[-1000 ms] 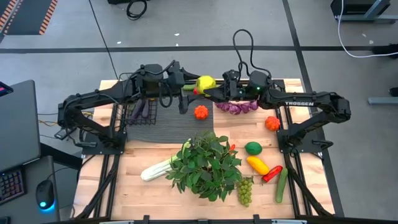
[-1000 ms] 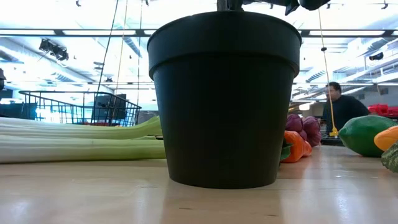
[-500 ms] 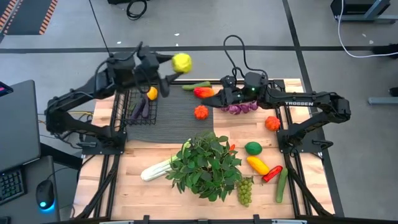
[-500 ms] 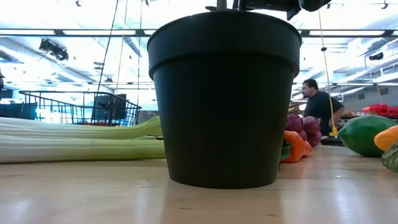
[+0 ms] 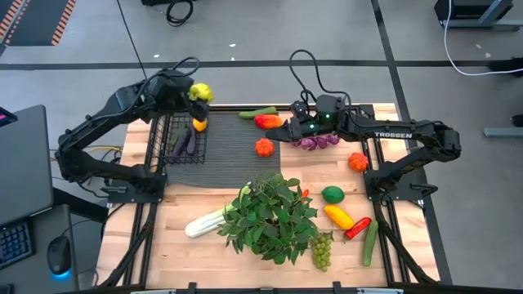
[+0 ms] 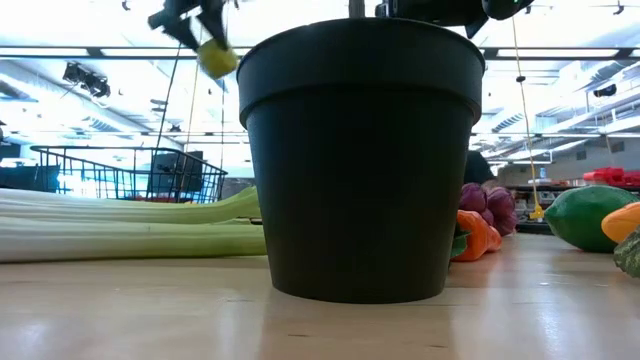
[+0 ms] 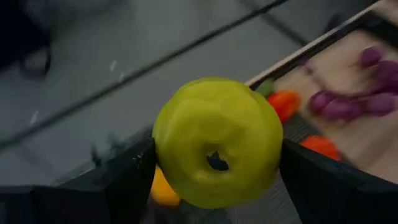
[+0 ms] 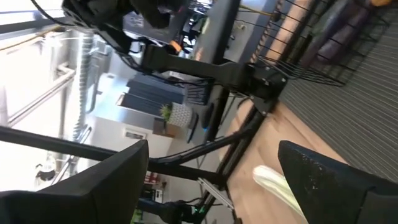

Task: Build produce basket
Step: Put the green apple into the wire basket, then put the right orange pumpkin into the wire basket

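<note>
My left gripper [image 5: 198, 94] is shut on a yellow, lobed toy fruit [image 7: 216, 140] high above the far end of the black wire basket [image 5: 181, 140]; it also shows in the low view [image 6: 215, 55]. The basket holds purple pieces [image 5: 184, 143] and an orange-yellow piece [image 5: 198, 124]. My right gripper [image 5: 286, 128] is open and empty, just right of a red pepper [image 5: 265, 121] and a green cucumber [image 5: 257, 113] at the table's far edge. Its fingers [image 8: 106, 186] stand wide apart. My left gripper pinches the yellow fruit between its two fingers [image 7: 134, 180], one on each opposite side [image 7: 163, 155]. The fruit's dimpled end [image 7: 216, 162] faces the wrist camera. The fruit is lifted clear, above the basket.
A leafy potted plant [image 5: 274, 216] stands mid-table, its black pot [image 6: 360, 150] filling the low view. Celery [image 5: 204, 222] lies to its left. A ribbed mat [image 5: 237, 159], oranges [image 5: 263, 147], a purple bulb string [image 5: 315, 141], a lime [image 5: 333, 194], peppers [image 5: 338, 216] and grapes [image 5: 323, 249] lie around.
My left gripper has carried the yellow fruit from the middle of the table's far edge, beside my right gripper, toward the table's left edge. It now hangs over the basket's far end. The red pepper has stayed on the table.
</note>
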`<state>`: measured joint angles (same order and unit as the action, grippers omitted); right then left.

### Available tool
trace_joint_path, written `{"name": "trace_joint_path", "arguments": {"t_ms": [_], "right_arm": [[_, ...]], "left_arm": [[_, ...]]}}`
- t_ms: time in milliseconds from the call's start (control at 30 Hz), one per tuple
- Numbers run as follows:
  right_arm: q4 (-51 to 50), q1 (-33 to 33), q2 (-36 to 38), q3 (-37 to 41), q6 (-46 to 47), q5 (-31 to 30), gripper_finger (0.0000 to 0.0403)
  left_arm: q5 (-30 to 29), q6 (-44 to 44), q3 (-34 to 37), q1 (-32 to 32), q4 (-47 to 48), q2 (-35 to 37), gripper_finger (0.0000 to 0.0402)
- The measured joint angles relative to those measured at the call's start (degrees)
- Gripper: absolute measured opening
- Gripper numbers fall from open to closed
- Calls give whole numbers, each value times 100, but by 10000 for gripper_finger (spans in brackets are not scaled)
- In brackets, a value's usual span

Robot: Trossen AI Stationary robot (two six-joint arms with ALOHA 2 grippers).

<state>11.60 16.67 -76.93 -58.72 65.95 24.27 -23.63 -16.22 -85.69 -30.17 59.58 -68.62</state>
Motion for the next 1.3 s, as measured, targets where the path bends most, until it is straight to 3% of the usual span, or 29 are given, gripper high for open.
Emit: {"name": "trace_joint_path", "arguments": {"t_ms": [300,633,933,1133,1300], "right_arm": [[3,4,0,0,-15,30,363],[2,4,0,0,-42,94,363],[-48,10,2,0,-61,103,363],[-645,146,7,-2,-196,104,363],[-1143,265,7,-2,-522,99,363]], "left_arm": [[-147,-265,0,-790,1297,-1,319],[-166,43,0,-1213,1450,-7,351],[-112,100,0,-1238,1478,-7,355],[1012,-251,0,-1213,1168,-10,355],[1949,-544,2,-932,358,-11,355]]}}
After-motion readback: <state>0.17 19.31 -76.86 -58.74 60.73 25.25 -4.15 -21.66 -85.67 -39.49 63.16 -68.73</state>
